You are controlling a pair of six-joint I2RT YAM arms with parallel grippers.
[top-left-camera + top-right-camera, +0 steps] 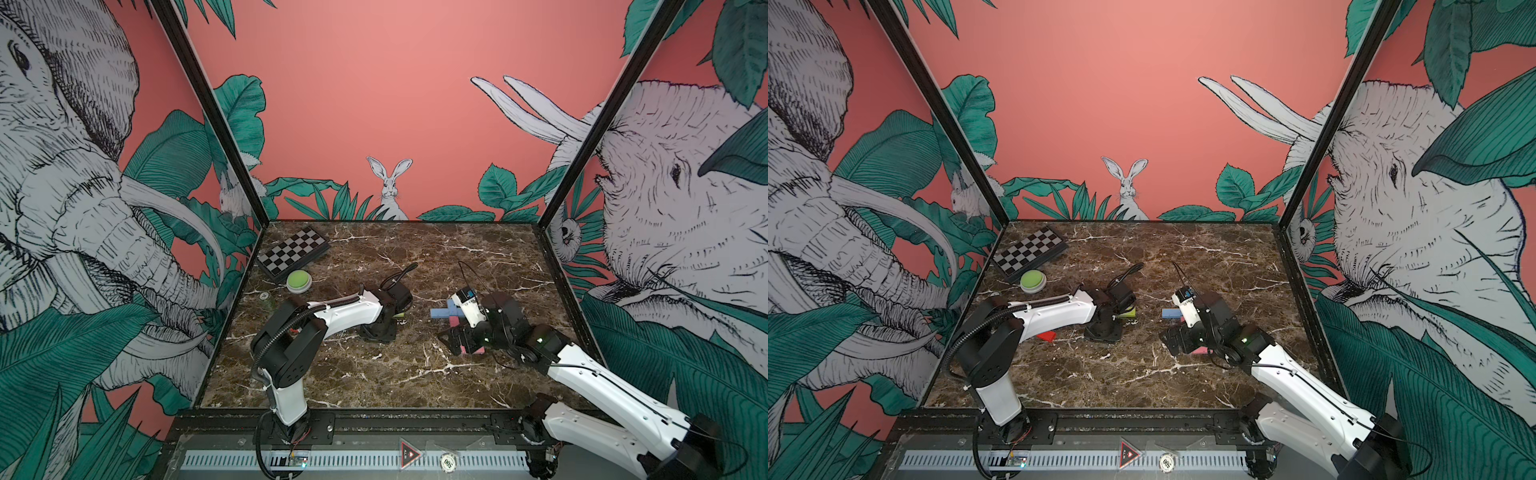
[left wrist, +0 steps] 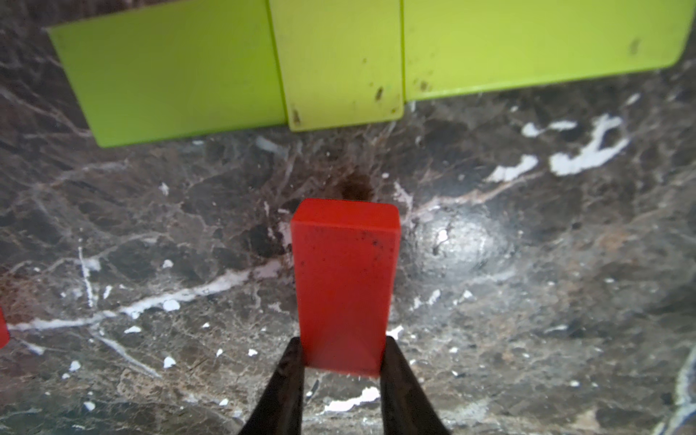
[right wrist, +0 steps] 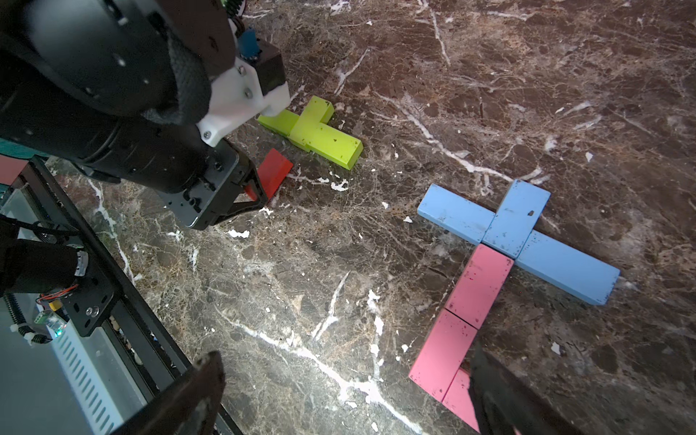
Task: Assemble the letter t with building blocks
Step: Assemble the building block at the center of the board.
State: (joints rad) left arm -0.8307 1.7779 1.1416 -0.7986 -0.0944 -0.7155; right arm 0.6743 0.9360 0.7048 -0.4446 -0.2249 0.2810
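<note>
Laid flat as crosses: lime green blocks (image 3: 312,130); blue blocks (image 3: 516,222) with pink blocks (image 3: 478,286) as stem. Tilted near the green: red block (image 2: 344,286).

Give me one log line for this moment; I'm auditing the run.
left gripper: shut on red block, near lime green crossbar | right gripper: open, by pink stem

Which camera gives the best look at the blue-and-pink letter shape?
The right wrist view: the blue-and-pink letter shape lies almost whole there. In both top views the right arm hides most of it, leaving a blue end. The left wrist view misses it.
</note>
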